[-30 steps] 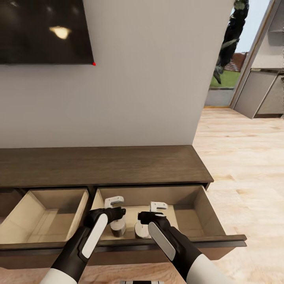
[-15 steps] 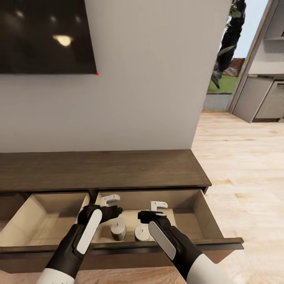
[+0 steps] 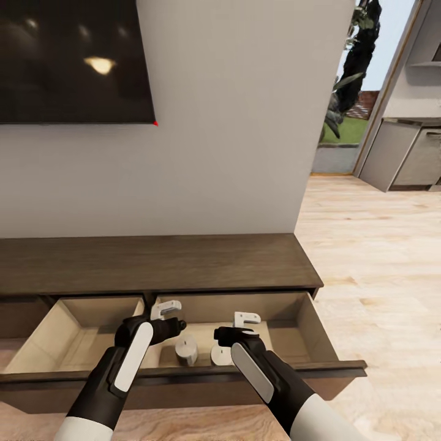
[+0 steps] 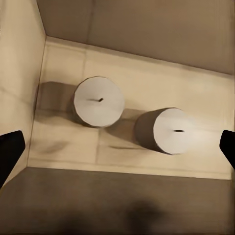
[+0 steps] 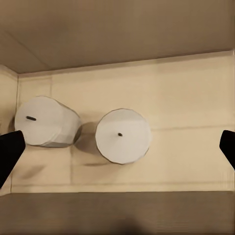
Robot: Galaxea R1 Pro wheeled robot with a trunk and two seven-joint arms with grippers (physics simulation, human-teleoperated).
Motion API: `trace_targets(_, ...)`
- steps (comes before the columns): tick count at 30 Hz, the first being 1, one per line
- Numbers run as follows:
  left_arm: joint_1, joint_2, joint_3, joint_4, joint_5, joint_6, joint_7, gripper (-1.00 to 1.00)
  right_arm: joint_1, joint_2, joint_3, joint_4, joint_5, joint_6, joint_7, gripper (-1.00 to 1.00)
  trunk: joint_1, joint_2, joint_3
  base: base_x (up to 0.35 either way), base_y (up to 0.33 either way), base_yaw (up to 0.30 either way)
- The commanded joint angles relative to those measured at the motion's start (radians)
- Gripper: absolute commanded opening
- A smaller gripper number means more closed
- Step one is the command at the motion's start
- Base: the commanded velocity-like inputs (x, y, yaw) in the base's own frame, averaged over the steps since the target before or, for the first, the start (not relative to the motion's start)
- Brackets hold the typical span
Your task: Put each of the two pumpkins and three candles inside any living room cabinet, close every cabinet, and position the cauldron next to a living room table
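The long dark brown cabinet (image 3: 184, 263) stands against the wall with two drawers pulled out. Two pale grey candles (image 3: 187, 349) (image 3: 220, 354) stand side by side on the light-wood floor of the right drawer (image 3: 315, 331). They show again as candles (image 4: 99, 101) (image 4: 169, 130) in the left wrist view and candles (image 5: 122, 135) (image 5: 46, 121) in the right wrist view. My left gripper (image 3: 170, 317) (image 4: 117, 149) hovers open above them, holding nothing. My right gripper (image 3: 240, 324) (image 5: 117, 149) is also open just above the right-hand candle. Pumpkins, cauldron and table are out of view.
The left drawer (image 3: 37, 343) is open too, and both dark drawer fronts (image 3: 343, 370) jut toward me. A black TV (image 3: 67, 61) hangs on the wall above. Light wood floor (image 3: 380, 269) runs right toward a doorway and grey kitchen units (image 3: 404, 153).
My left gripper has let go of the left candle and drawn up and back to the left; the candle now stands free in the drawer. The head view has shifted slightly.
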Motion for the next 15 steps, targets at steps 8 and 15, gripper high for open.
trace_targets(8, -0.001, 0.001, 0.001, -0.002, 0.01, 0.002, 0.01, 1.0, -0.001, -0.001, 0.002, -0.003, -0.009, -0.003, -0.003, 1.0, -0.031, 0.056, 0.024, -0.106, 0.029, 0.0)
trace_targets(15, -0.001, 0.002, 0.001, -0.002, 0.01, 0.002, 0.01, 1.0, -0.001, -0.001, 0.001, -0.003, -0.009, -0.005, -0.002, 1.0, -0.058, 0.105, 0.046, -0.011, 0.003, 0.0)
